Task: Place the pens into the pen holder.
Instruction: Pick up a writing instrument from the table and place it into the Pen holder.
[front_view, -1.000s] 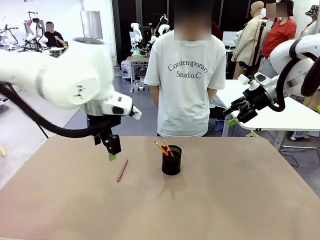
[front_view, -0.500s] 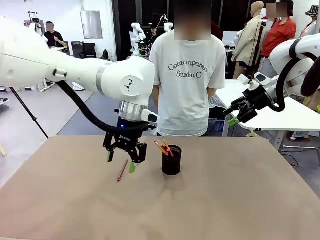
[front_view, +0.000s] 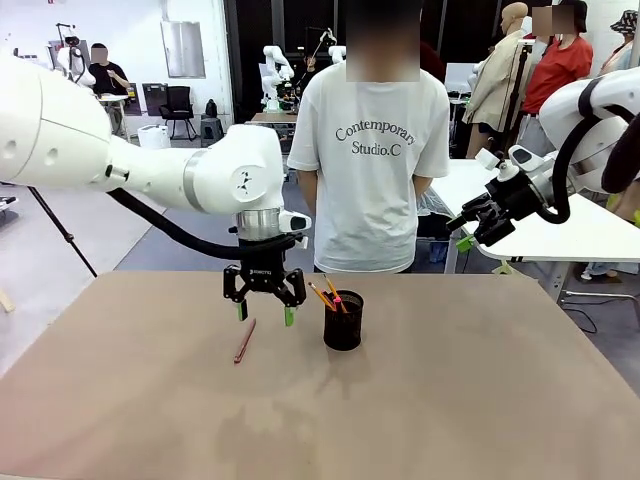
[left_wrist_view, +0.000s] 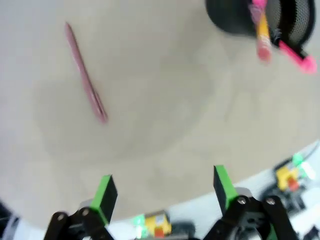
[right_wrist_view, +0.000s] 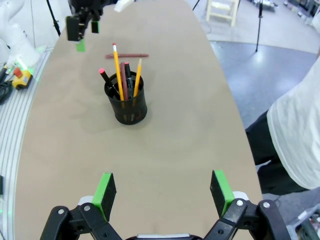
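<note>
left gripper (front_view: 265, 315): my jaws released, above the desk (front_view: 480, 400) near its far edge | reddish-brown pen (front_view: 245, 341): flat below, toward my left finger's side, untouched | pen holder (front_view: 343, 322): just right, other pens (front_view: 330, 295) inside | right gripper (front_view: 468, 240): released, raised toward the right edge

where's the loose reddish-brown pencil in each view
Front view: reddish-brown pencil lies left of centre, left of the pen holder.
Left wrist view: pencil upper left, slanted; pen holder top right.
Right wrist view: pencil top centre, beyond the pen holder.
Shared landmark: the pen holder.
</note>
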